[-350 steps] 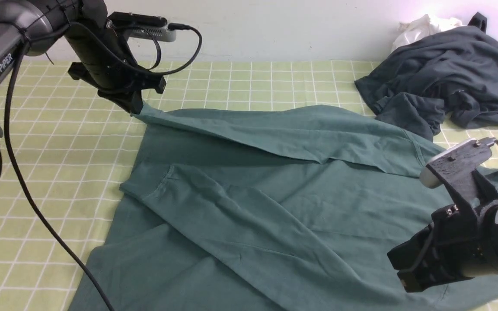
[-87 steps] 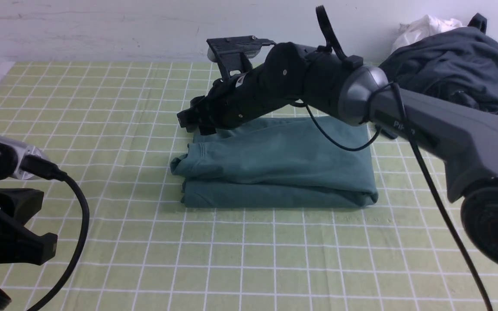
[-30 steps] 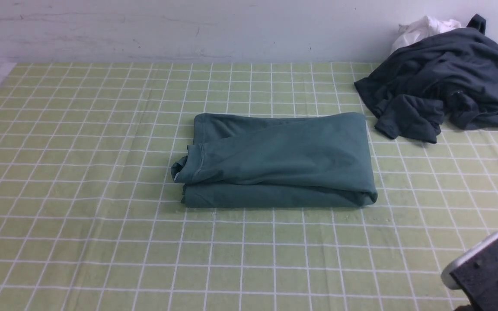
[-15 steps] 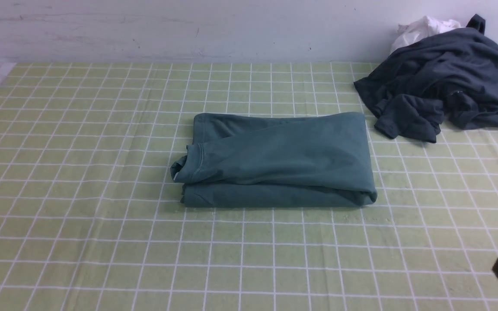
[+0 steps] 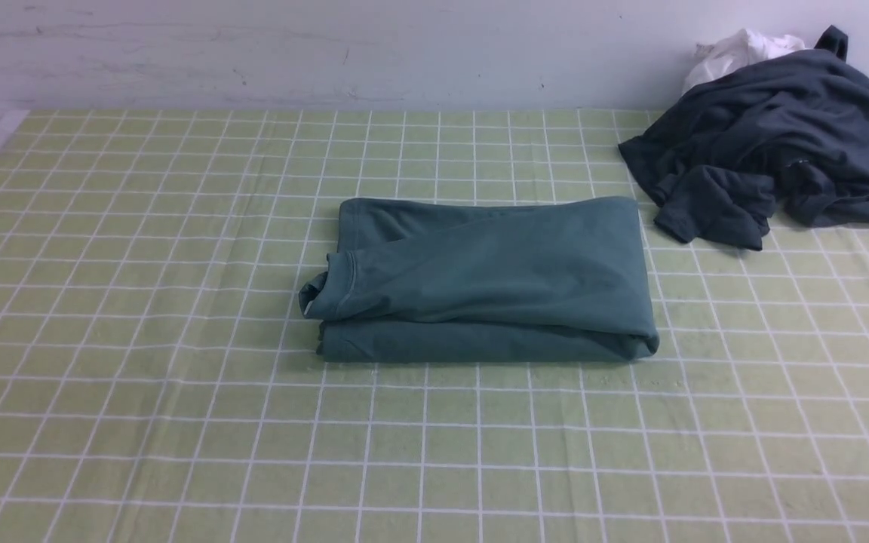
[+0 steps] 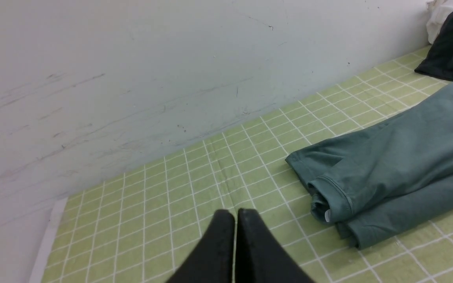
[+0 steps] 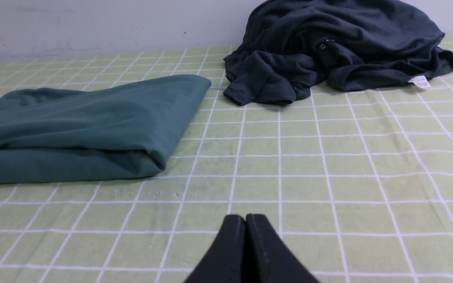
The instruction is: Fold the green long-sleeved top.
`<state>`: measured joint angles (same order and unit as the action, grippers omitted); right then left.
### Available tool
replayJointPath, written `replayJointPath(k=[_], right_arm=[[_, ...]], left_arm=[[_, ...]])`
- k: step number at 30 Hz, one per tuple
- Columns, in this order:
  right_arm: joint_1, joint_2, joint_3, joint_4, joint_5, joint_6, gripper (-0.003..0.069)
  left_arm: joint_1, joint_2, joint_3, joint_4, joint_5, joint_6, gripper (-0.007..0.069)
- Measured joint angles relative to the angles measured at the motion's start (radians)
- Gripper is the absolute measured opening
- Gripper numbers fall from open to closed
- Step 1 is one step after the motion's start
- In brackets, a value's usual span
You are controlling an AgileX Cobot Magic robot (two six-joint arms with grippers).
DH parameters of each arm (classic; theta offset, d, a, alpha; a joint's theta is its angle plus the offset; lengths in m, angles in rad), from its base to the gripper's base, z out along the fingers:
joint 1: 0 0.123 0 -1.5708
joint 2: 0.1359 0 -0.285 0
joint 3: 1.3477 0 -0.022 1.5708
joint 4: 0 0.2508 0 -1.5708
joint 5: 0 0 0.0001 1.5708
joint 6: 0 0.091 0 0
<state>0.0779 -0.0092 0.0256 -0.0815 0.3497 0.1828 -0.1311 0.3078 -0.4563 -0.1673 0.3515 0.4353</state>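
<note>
Green top (image 5: 495, 271) lies folded into compact bundle, beyond my left gripper (image 6: 235, 214) and right gripper (image 7: 245, 218), well apart from both. Both clenched, holding nothing. Folding looks done, I judge; cuff end sticks out, slightly untidy. Nothing essential left, maybe smoothing.

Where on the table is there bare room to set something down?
Free: the table on the near side of the folded top, the stretch to its left, and the strip between it and the wall. Crowded: the far right corner, with the dark garment heaped by a white bag.
</note>
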Motion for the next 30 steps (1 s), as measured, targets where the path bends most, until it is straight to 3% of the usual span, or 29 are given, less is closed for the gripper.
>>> replayJointPath(k=[22,25,30], right_arm=[[0.000,0.000,0.000,-0.009,0.004,0.017,-0.0016],[0.000,0.000,0.000,-0.009,0.005,0.017,-0.0016],[0.001,0.000,0.000,-0.010,0.005,0.017,-0.0016]], left_arm=[[0.000,-0.012,0.014,0.000,-0.018,0.000,-0.0004],[0.000,-0.059,0.078,0.000,-0.070,0.000,-0.0004],[0.003,-0.279,0.370,0.035,-0.295,-0.057,-0.0004]])
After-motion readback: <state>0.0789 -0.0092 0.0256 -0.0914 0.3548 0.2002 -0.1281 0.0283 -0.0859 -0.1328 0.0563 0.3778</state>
